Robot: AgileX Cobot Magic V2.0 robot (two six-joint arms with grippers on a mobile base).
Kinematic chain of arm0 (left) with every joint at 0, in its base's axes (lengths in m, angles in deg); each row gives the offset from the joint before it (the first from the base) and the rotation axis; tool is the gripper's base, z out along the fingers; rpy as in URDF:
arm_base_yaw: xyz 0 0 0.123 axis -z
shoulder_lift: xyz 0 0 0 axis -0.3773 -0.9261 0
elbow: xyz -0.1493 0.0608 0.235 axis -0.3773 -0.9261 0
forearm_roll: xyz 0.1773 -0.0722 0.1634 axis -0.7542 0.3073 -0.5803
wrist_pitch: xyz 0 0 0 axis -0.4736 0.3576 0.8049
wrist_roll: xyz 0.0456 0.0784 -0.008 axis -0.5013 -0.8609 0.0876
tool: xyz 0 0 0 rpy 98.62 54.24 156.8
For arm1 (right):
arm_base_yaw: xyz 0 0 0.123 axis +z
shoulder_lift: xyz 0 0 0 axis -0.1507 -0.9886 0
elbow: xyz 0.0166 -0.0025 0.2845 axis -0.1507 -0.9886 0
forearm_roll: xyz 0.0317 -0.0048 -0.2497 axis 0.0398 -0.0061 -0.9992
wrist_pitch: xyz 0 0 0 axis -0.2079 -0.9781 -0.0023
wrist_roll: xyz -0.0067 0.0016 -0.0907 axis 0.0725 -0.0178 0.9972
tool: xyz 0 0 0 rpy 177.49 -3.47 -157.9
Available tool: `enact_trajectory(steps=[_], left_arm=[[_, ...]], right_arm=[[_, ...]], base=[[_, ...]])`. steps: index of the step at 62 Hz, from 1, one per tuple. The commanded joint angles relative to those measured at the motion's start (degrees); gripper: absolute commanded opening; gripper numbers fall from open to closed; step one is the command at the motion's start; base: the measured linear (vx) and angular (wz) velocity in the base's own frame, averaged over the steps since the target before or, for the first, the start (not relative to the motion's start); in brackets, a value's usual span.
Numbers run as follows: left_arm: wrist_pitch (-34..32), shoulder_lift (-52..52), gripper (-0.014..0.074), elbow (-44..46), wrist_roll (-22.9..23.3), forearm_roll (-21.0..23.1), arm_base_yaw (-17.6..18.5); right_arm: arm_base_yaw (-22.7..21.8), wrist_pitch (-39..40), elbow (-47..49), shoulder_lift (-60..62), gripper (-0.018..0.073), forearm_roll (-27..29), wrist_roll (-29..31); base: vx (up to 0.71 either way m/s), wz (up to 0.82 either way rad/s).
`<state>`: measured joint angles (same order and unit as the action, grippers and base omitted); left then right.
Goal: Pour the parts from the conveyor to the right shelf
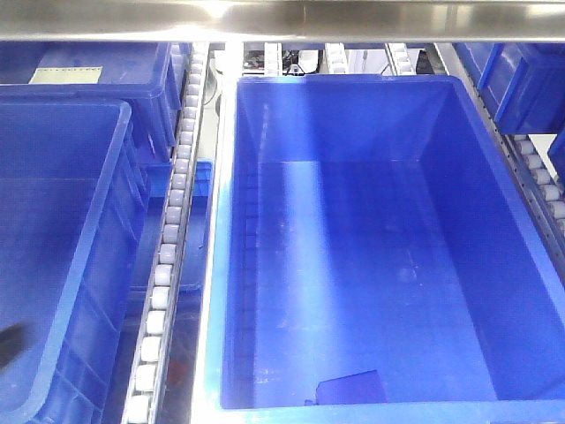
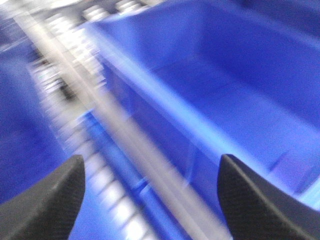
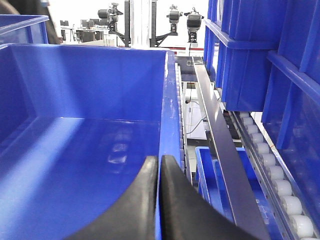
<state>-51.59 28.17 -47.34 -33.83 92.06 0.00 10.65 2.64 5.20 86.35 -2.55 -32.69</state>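
Note:
A large blue bin (image 1: 371, 203) stands on the right shelf (image 1: 291, 19), a steel rack with white roller tracks (image 1: 173, 208). One small blue part (image 1: 350, 387) lies on the bin floor at its near edge. My right gripper (image 3: 159, 172) is shut on the bin's right wall (image 3: 169, 100), which runs between its fingers. My left gripper (image 2: 150, 200) is open and holds nothing. It hangs over the blue bin to the left, in a motion-blurred view. The conveyor is out of view.
Another blue bin (image 1: 62, 230) sits to the left across the roller track. More blue bins (image 3: 245, 60) are stacked on the right above a roller track (image 3: 272, 175). A lower bin (image 3: 210, 180) shows beneath. A dark shape (image 1: 11, 343) sits at the left edge.

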Motion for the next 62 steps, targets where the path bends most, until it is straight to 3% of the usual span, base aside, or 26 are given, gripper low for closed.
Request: enact_trajectory(steps=[1, 5, 8, 19, 26, 34, 39, 41, 49, 62], left_arm=[[1.5, 5.1, 0.0524, 1.3, 13.1, -10.8, -0.2], [2.5, 10.0, 0.0524, 1.3, 17.8, -15.3, -0.2], [2.4, 13.0, 0.0524, 1.3, 18.7, -16.1, -0.2], [1.2, 21.5, 0.0515, -1.1, 18.5, -16.1, -0.1], [0.3, 20.5, 0.0451, -4.5, 17.0, -12.0, -0.1], [-5.1, 20.6, 0.0256, -7.6, 13.5, -6.5, -0.1], [-7.0, 20.6, 0.0034, -8.1, 12.4, -4.8, -0.1], [-7.4, 20.6, -0.0010, -8.1, 12.3, -4.4, -0.1], [-8.8, 20.6, -0.0008, -8.1, 12.4, -4.2, -0.1], [-5.2, 20.6, -0.0008, -8.1, 12.5, -3.7, -0.1]], right_arm=[[-0.3, 4.3, -0.8, 0.8, -0.0009, -0.2, 0.2], [-0.3, 4.3, -0.8, 0.8, -0.0009, -0.2, 0.2], [-0.3, 4.3, -0.8, 0.8, -0.0009, -0.2, 0.2], [-0.3, 4.3, -0.8, 0.8, -0.0009, -0.2, 0.2], [-0.3, 4.3, -0.8, 0.8, -0.0009, -0.2, 0.2], [-0.3, 4.3, -0.8, 0.8, -0.0009, -0.2, 0.2], [-0.3, 4.3, -0.8, 0.8, -0.0009, -0.2, 0.2], [-0.3, 4.3, -0.8, 0.8, -0.0009, -0.2, 0.2], [-0.3, 4.3, -0.8, 0.8, -0.0009, -0.2, 0.2], [-0.3, 4.3, -0.8, 0.8, -0.0009, -0.2, 0.2]], base=[[0.00, 0.00], [0.00, 0.00], [0.00, 0.00], [0.00, 0.00], [0.00, 0.00], [0.00, 0.00], [0.00, 0.00], [0.00, 0.00], [0.00, 0.00], [0.00, 0.00]])
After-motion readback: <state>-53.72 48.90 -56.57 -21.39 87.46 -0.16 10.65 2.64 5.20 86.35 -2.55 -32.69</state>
